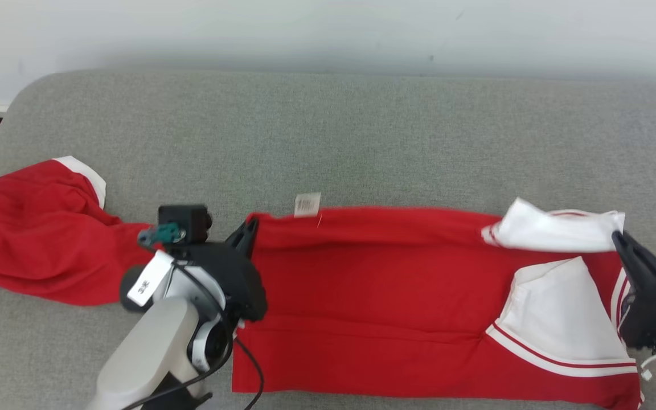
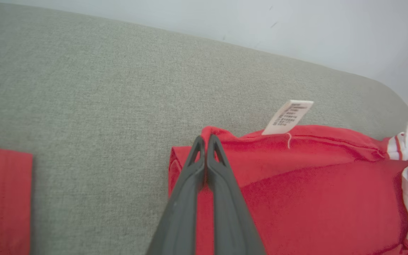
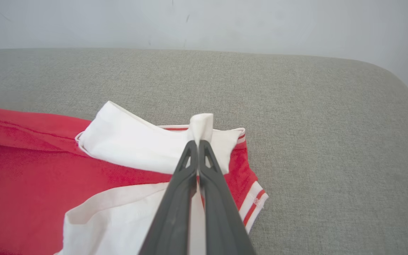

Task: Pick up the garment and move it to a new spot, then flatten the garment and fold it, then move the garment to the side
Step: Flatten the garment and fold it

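The garment (image 1: 373,296) is red with white panels and striped trim, and it lies spread across the near half of the grey padded surface (image 1: 328,131). My left gripper (image 1: 251,223) is shut on its far left corner (image 2: 211,132), beside a white care label (image 2: 289,117). At the right end, my right gripper (image 1: 617,236) is shut on the white folded flap (image 3: 136,148). A tuft of that white cloth pokes up past the fingertips (image 3: 190,148). Red body cloth (image 3: 23,163) lies to the left of the flap in the right wrist view.
A second red cloth with a white edge (image 1: 32,239) lies bunched at the surface's left end, also seen as a red cloth (image 2: 2,198) from the left wrist. A pale wall (image 1: 328,28) runs behind the far edge. The rounded right end (image 3: 384,92) is bare grey.
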You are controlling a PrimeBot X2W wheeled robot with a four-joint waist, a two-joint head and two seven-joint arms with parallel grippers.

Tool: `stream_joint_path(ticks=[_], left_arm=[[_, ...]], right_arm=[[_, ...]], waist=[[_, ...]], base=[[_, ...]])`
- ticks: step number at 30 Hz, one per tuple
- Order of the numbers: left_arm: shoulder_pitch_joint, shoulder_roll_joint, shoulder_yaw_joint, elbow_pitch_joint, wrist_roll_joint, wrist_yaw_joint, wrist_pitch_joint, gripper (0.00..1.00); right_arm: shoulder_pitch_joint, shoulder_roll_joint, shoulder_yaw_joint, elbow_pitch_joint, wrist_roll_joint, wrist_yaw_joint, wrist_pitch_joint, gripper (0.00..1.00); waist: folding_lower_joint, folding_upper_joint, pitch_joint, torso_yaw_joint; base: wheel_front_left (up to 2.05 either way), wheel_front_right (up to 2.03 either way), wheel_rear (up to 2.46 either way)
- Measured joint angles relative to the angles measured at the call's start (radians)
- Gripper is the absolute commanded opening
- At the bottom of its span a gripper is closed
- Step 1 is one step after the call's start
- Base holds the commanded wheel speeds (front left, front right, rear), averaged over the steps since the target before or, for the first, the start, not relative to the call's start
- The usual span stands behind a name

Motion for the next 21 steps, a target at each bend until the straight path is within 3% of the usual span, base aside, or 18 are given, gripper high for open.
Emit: stream_joint_path(ticks=[9, 21], left_arm=[[0.070, 0.018, 0.004, -0.024, -0.025, 0.013, -0.011, 0.00], [0.119, 0.018, 0.008, -0.059, -0.032, 0.022, -0.036, 0.00]], right_arm=[[0.146, 0.003, -0.032, -0.143, 0.023, -0.026, 0.045, 0.00], [0.304, 0.008, -0.063, -0.290, 0.092, -0.036, 0.127, 0.00]], waist=[[0.0001, 0.0000, -0.019, -0.016], [0.0002, 0.0000, -0.019, -0.011]], base=[[0.00, 0.00, 0.00], [0.00, 0.00, 0.00]])
